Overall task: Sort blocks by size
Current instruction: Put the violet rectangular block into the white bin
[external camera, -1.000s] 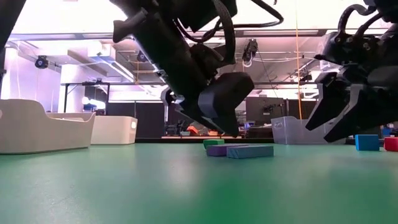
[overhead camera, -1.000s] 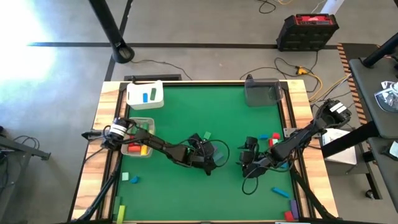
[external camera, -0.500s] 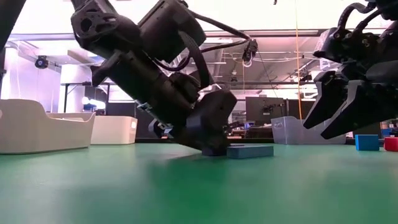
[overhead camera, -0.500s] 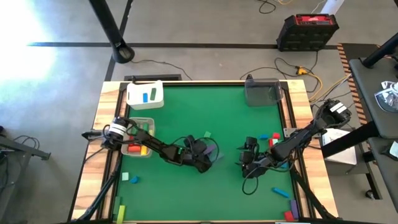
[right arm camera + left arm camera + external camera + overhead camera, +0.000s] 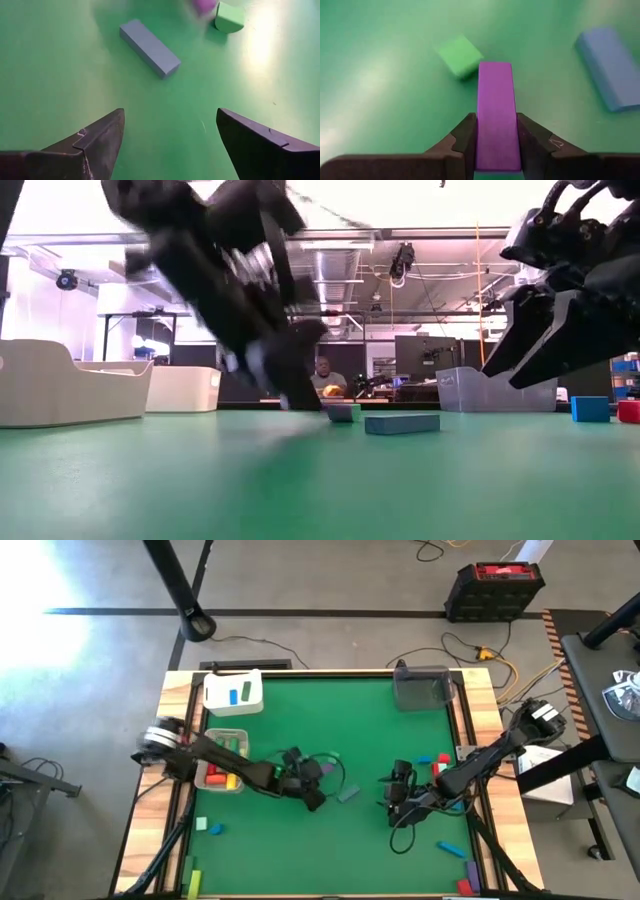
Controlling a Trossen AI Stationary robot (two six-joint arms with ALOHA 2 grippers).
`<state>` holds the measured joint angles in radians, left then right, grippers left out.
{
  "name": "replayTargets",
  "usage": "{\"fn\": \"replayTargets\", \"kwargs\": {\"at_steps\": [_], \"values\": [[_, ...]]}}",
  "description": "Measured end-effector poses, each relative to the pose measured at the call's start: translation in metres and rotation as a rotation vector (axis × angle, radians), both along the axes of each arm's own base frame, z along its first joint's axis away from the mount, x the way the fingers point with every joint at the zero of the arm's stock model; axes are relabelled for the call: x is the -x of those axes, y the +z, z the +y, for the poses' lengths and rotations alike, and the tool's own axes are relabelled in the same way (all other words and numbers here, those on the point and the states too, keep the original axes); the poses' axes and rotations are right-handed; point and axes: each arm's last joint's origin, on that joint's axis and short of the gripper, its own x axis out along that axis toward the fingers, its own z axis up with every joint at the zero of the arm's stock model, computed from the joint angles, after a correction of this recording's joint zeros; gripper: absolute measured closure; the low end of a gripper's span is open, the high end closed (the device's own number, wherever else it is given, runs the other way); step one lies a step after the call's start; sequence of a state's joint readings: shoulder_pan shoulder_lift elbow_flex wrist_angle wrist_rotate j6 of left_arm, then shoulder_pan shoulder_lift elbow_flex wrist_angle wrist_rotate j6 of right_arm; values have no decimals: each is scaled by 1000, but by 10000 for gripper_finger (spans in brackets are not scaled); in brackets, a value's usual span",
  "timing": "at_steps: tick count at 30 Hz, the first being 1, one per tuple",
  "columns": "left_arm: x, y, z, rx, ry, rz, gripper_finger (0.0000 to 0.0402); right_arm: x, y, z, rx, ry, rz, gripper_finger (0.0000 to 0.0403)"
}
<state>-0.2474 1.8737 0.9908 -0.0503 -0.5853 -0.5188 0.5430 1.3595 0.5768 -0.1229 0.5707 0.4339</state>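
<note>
A purple bar [image 5: 495, 115] is clamped in the left hand [image 5: 495, 145] near the middle of the green table [image 5: 400, 740], with a small green cube [image 5: 460, 56] and a blue bar [image 5: 610, 67] lying just beyond it. The right hand [image 5: 170, 142] is held spread wide, close by over the table.

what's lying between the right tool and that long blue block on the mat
Nothing: in the right wrist view, only bare green mat separates the open right tool from the blue block.
</note>
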Motion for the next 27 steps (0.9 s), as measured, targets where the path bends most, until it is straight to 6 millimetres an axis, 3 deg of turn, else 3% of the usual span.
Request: {"fn": "replayTargets", "kwargs": {"at_steps": [5,9,11,16,19,27], "values": [[38,82,25,-141,78,1,314,-2,3,1,22,28,-6,111],[75,130,72,-176,280,-54,314,-4,5,0,52,30,-39,119],[93,146,100,-141,388,-76,314,-5,6,0,48,29,-47,123],[132,144,176,-7,683,17,314,-5,6,1,41,26,-52,134],[149,131,217,99,818,75,314,-5,6,1,35,28,-50,142],[166,93,281,304,955,245,314,-2,2,0,41,41,-3,158]]}}
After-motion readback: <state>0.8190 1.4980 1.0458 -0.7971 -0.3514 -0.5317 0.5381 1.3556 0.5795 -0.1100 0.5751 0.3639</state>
